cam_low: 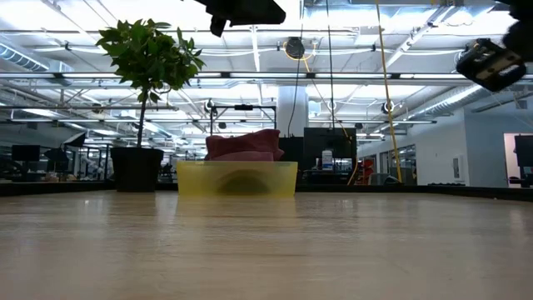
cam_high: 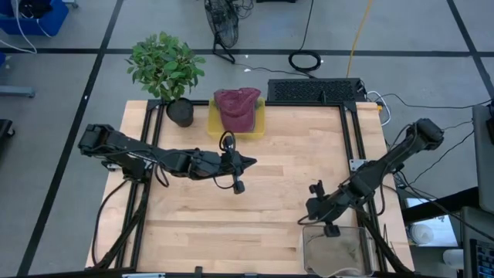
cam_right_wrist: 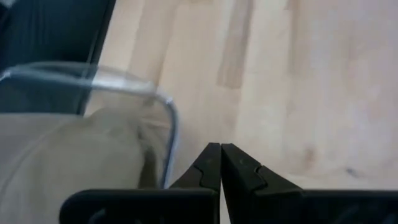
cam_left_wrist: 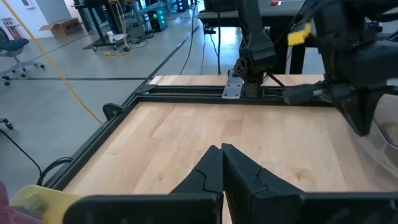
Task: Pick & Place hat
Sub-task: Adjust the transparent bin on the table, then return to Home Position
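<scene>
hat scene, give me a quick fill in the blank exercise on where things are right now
1. The maroon hat lies in a ____ bin at the table's far edge.
2. Beside that bin stands a potted ____ in a black pot.
3. The left end effector is ____ and holds nothing.
4. The right end effector is next to a ____ container at the near edge.

Missing words: yellow; plant; shut; clear

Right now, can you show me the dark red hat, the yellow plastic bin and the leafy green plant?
dark red hat (cam_high: 236, 108), high view, on its crown.
yellow plastic bin (cam_low: 237, 179), low view, on its front wall.
leafy green plant (cam_high: 164, 66), high view, on its leaves.
</scene>
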